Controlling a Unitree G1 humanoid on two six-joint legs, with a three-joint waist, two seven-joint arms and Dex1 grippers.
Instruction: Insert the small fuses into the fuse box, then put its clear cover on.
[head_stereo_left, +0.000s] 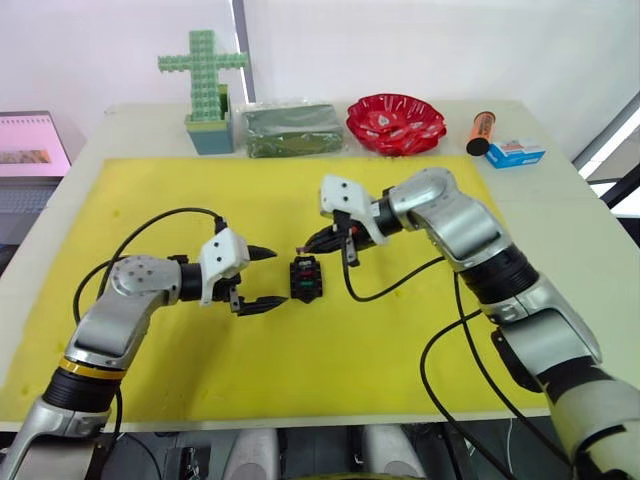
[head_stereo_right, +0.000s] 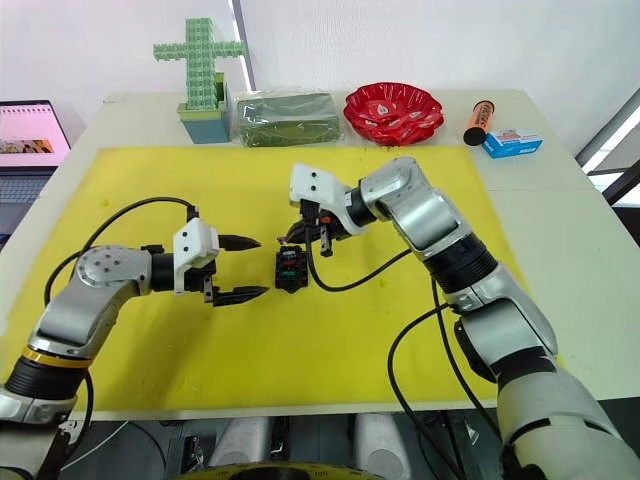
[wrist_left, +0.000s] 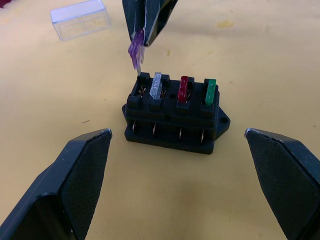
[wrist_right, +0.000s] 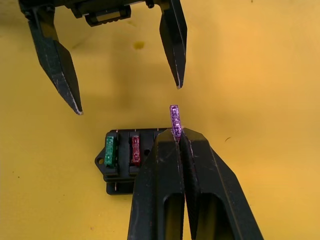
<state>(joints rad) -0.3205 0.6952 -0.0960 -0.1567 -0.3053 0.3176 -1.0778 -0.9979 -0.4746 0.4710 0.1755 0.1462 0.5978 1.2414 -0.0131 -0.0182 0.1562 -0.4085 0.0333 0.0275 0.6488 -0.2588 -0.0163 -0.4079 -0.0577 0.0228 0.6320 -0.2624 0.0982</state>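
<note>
I see the desk (head_stereo_left: 560, 200) carrying a wide yellow mat (head_stereo_left: 200, 200), where all the work sits. Along the far edge stand a green block cross (head_stereo_left: 203, 70), a clear bag of green stuff (head_stereo_left: 292, 129), a red dish (head_stereo_left: 395, 123), an orange tube (head_stereo_left: 481, 132) and a blue-white carton (head_stereo_left: 515, 152).

My left gripper (head_stereo_left: 262, 277) hangs just left of the fuse box (head_stereo_left: 306, 279), jaws spread wide and holding nothing, one finger on each side of the box's line without touching it. My right gripper (head_stereo_left: 314, 242) comes in from the far right, fingers pinched tight on a purple fuse (wrist_left: 135, 50), poised just above the box's one empty end slot; I cannot tell whether its blade has touched the slot.

The fuse box rests flat near the middle of the mat, between the two grippers. The clear cover (wrist_left: 80, 19) lies on the mat beyond the box, apart from it.

Three fuses stand seated in a row on top of the box: a pale grey fuse (wrist_left: 156, 86) beside the empty slot, a red fuse (wrist_left: 184, 89) next, and a green fuse (wrist_left: 210, 92) at the far end.
</note>
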